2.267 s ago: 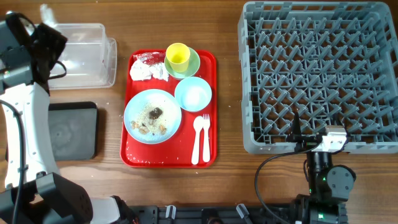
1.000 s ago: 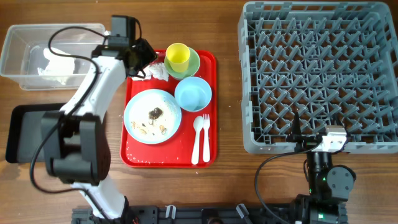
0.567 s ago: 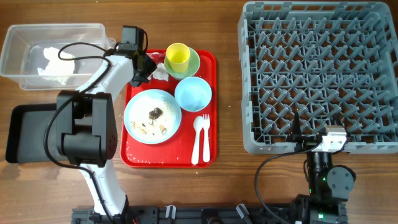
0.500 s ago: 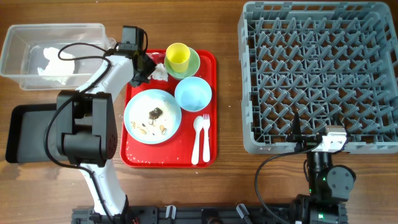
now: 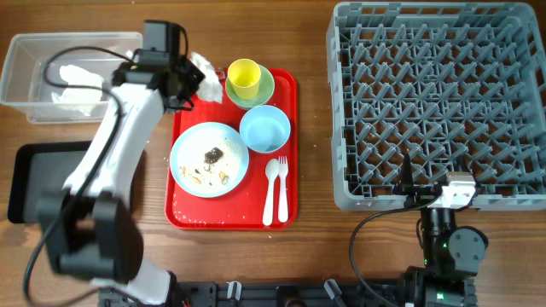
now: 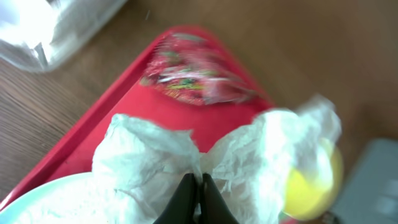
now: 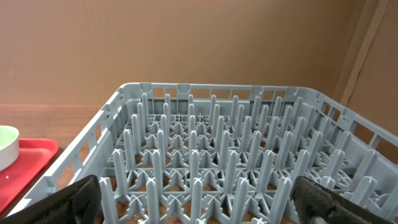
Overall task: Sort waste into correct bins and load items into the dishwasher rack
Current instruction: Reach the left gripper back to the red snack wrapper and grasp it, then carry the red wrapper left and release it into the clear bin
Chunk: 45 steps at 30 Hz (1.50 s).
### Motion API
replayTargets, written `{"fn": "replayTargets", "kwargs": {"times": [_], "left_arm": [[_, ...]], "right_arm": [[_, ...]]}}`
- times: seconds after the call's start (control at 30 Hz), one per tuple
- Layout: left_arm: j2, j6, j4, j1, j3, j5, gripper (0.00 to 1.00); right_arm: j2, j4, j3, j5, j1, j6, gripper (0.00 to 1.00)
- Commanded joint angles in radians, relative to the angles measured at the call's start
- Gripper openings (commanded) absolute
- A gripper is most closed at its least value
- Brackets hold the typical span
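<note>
My left gripper (image 5: 191,75) (image 6: 199,182) is shut on a crumpled white napkin (image 5: 205,66) (image 6: 249,158). It holds the napkin above the back left corner of the red tray (image 5: 287,213). The small red wrapper (image 6: 194,79) lies on the tray just below. A light blue plate (image 5: 194,143) with food scraps (image 5: 212,155), a light blue bowl (image 5: 265,129), a yellow cup (image 5: 244,77) in a pale green bowl (image 5: 265,92), and a white spoon and fork (image 5: 275,189) sit on the tray. My right gripper (image 5: 418,189) (image 7: 205,208) is open and empty at the front edge of the grey rack (image 5: 444,102) (image 7: 217,162).
The clear tub (image 5: 26,53) stands at the back left with a white napkin (image 5: 78,83) inside. The black tray (image 5: 34,183) lies in front of it at the left edge. Bare wood separates the red tray and the rack.
My left gripper moved from the tub to the tray's back left corner and shut on a napkin. It has now lifted the napkin and shifted left. The right arm has not moved.
</note>
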<state>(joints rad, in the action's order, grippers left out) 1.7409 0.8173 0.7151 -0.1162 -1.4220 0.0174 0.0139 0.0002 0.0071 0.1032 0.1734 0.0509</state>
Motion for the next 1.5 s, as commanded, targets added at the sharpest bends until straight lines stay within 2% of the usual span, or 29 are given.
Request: {"fn": "replayTargets", "kwargs": {"times": [0.0,0.17,0.3,0.37,0.47,0.63,0.67,0.7,0.8,0.87,0.93,1.0,1.13,1.17,1.23,1.33,1.37,1.47], "left_arm": [[-0.101,-0.001,0.005,0.001,0.002,0.113,0.04],[-0.121,-0.001,-0.027,0.003,0.002,0.211,0.04],[-0.121,-0.001,-0.153,0.013,0.002,0.518,0.04],[-0.11,-0.001,-0.238,0.055,0.002,0.617,0.04],[-0.077,-0.001,-0.335,0.138,0.002,0.56,0.04],[0.028,-0.001,-0.502,0.299,0.002,0.333,0.09],[0.05,-0.001,-0.521,0.318,0.002,0.319,0.13],[0.075,-0.001,-0.537,0.334,0.002,0.315,0.23],[0.103,-0.001,-0.518,0.355,0.002,0.308,0.8],[0.09,-0.001,-0.489,0.354,0.002,0.27,0.89],[0.067,-0.001,-0.458,0.354,0.002,0.191,0.9],[0.042,-0.001,-0.415,0.354,0.002,0.043,0.9],[0.025,-0.001,-0.336,0.341,0.002,-0.402,0.9],[0.025,-0.001,-0.293,0.322,0.002,-0.448,0.88],[0.025,-0.002,-0.218,0.281,0.002,-0.427,0.77],[0.027,0.026,-0.101,0.196,0.002,-0.238,0.62],[0.027,0.079,-0.056,0.158,0.002,-0.168,0.62],[0.033,0.191,-0.015,0.059,0.002,-0.078,0.62]], "right_arm": [[-0.003,0.003,-0.002,-0.009,-0.003,0.01,1.0],[-0.003,0.003,-0.002,-0.009,-0.003,0.01,1.0],[-0.003,0.004,-0.002,-0.009,-0.003,0.01,1.0],[-0.003,0.003,-0.002,-0.009,-0.003,0.01,1.0],[-0.003,0.003,-0.002,-0.009,-0.003,0.009,1.0],[-0.003,0.003,-0.002,-0.009,-0.003,0.01,1.0],[-0.003,0.004,-0.002,-0.009,-0.003,0.01,1.0],[-0.003,0.003,-0.002,-0.009,-0.003,0.01,1.0],[-0.003,0.003,-0.002,-0.009,-0.003,0.01,1.0],[-0.003,0.003,-0.002,-0.01,-0.003,0.01,1.0],[-0.003,0.003,-0.002,-0.009,-0.003,0.01,1.0],[-0.003,0.003,-0.002,-0.009,-0.003,0.01,1.0],[-0.003,0.003,-0.002,-0.009,-0.003,0.01,1.0],[-0.003,0.003,-0.002,-0.009,-0.003,0.01,1.0],[-0.003,0.003,-0.002,-0.009,-0.003,0.01,1.0],[-0.003,0.003,-0.002,-0.009,-0.003,0.01,1.0],[-0.003,0.004,-0.002,-0.009,-0.003,0.01,1.0],[-0.003,0.003,-0.002,-0.009,-0.003,0.01,1.0]]}}
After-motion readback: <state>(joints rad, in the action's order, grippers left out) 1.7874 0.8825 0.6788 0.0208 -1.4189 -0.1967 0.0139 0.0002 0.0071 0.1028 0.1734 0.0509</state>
